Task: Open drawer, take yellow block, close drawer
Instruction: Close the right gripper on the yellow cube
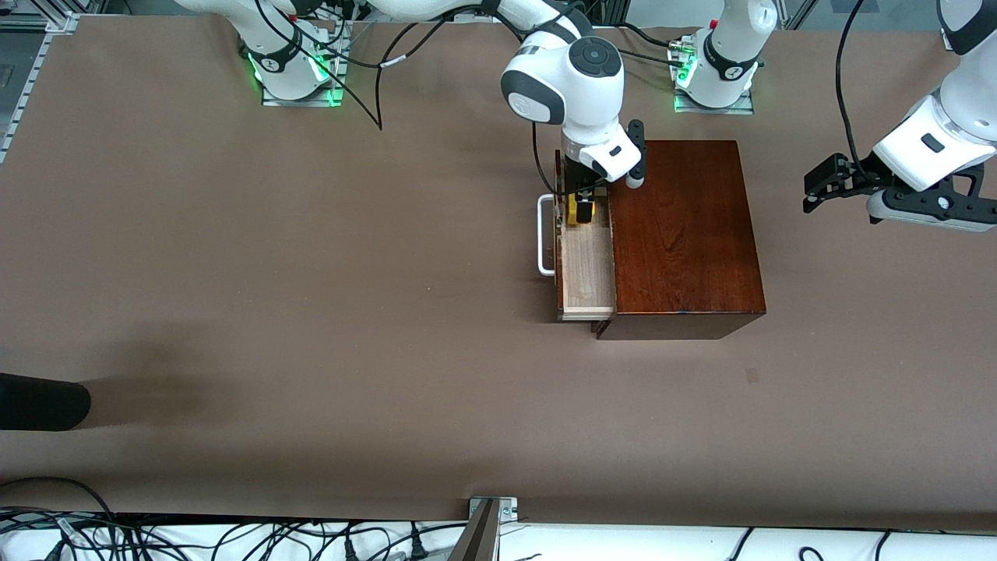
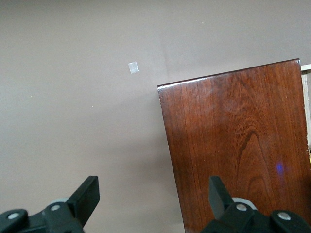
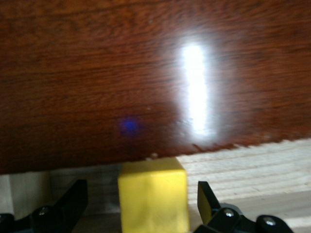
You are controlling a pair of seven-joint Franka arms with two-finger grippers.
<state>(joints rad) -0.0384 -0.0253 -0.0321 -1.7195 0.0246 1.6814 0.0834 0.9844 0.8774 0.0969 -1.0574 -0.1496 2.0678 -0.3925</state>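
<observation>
The dark reddish-brown box (image 1: 685, 234) stands mid-table with its drawer (image 1: 586, 269) pulled out toward the right arm's end, white handle (image 1: 545, 234) leading. The yellow block (image 1: 580, 212) sits in the drawer's pale interior, at the end nearer the robots' bases. My right gripper (image 1: 583, 204) is down in the drawer, open, one finger on each side of the block with a gap at both. The right wrist view shows the block (image 3: 153, 194) inside the right gripper (image 3: 142, 190), under the box's glossy top (image 3: 97, 73). My left gripper (image 1: 814, 191) waits open and empty in the air past the box's closed end.
In the left wrist view, the left gripper (image 2: 153, 189) hangs over the box edge (image 2: 238, 145) and bare table, with a small pale mark (image 2: 133, 67) nearby. A black object (image 1: 43, 401) pokes in at the table edge at the right arm's end. Cables lie along the near edge.
</observation>
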